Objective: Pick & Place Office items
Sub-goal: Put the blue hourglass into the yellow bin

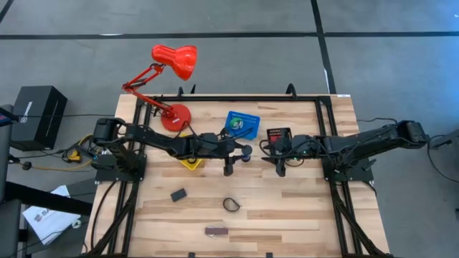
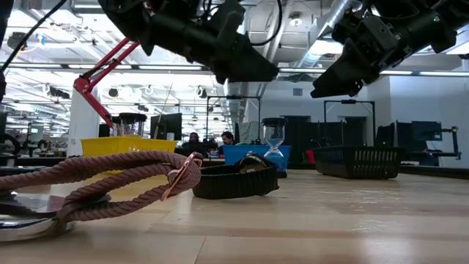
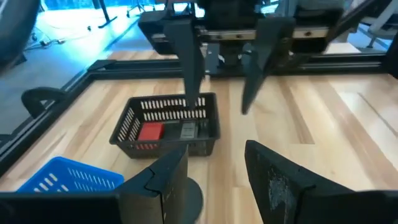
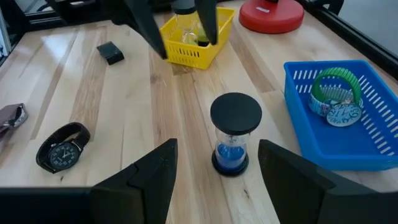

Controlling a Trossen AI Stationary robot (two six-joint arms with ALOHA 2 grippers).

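Both arms are stretched inward over the surface (image 1: 287, 215); the left gripper (image 1: 229, 169) and right gripper (image 1: 280, 170) are held empty, jaws apart, flanking the upright hourglass (image 4: 234, 134). A wristwatch (image 1: 230, 204) lies nearby.

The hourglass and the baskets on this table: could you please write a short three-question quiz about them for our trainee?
1. True or false: the hourglass lies on its side.
2. Which basket holds the green-strapped watch? A yellow, B blue, C black.
3. Fill in: the red block sits in the ____ basket.

Key:
1. False. It stands upright on the table, between the open left gripper and the open right gripper.
2. B, the blue basket.
3. Black: the black basket.
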